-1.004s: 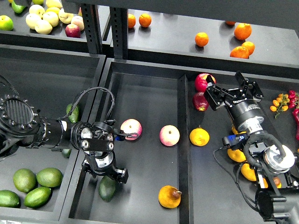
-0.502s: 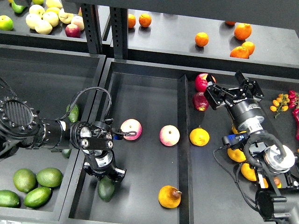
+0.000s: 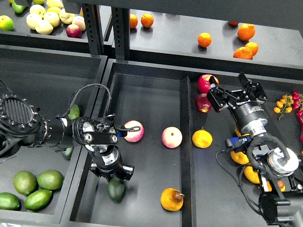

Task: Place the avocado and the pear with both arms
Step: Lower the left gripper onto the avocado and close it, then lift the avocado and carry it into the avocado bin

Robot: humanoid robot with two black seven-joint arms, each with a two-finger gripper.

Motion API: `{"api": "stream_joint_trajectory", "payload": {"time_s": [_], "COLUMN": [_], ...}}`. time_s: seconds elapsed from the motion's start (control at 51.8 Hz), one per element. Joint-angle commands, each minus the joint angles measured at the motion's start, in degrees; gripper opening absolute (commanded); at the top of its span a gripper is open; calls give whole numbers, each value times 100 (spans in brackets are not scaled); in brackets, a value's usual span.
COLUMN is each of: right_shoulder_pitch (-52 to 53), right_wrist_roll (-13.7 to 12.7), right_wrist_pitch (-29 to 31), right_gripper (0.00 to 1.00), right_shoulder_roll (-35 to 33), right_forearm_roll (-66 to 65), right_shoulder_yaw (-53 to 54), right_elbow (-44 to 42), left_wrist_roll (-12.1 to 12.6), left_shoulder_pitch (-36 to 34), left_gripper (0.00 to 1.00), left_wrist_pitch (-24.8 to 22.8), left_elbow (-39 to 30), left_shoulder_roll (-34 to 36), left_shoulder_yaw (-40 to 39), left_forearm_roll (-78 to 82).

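The dark green avocado (image 3: 116,189) sits low in the middle tray (image 3: 147,94), near its front left. My left gripper (image 3: 112,173) is right over its upper end, with a finger on each side, and appears shut on it. The orange-yellow pear (image 3: 171,199) with a brown stem end lies on the tray floor to the right of the avocado, untouched. My right gripper (image 3: 235,92) is open and empty at the far side of the right tray, next to two red apples (image 3: 204,92).
Two pink-and-yellow apples (image 3: 134,131) (image 3: 171,137) lie mid-tray. Another orange-yellow fruit (image 3: 202,138) lies just right of the divider (image 3: 185,142). Green fruits (image 3: 31,189) lie in the left bin. More yellow fruits (image 3: 244,163) lie under my right arm. Oranges (image 3: 245,40) sit on the shelf.
My left gripper has shifted a little to the right and the avocado has moved right with it. The right arm has not moved.
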Motion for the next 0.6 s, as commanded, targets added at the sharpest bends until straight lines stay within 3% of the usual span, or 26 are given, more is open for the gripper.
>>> {"api": "stream_joint_trajectory", "payload": {"time_s": [0.0, 0.27, 0.579], "right_shoulder_pitch": [0, -79, -167], "right_wrist_roll": [8, 8, 8], "right_wrist_pitch": [9, 17, 343], "right_gripper": [100, 100, 100], "right_shoulder_roll": [0, 0, 0], "right_forearm_roll": [-8, 1, 1], "right_shoulder_yaw": [0, 9, 114], "right_elbow": [5, 120, 155], "left_wrist_roll": [0, 0, 0], "left_shoulder_pitch": [-119, -611, -716], "left_gripper": [10, 11, 11], "left_wrist_pitch": [1, 1, 1], "left_elbow": [-7, 11, 37], "left_shoulder_roll": [244, 1201, 2186], "left_shoulder_yaw": [-293, -416, -486], "left_forearm_roll": [-5, -5, 12]}}
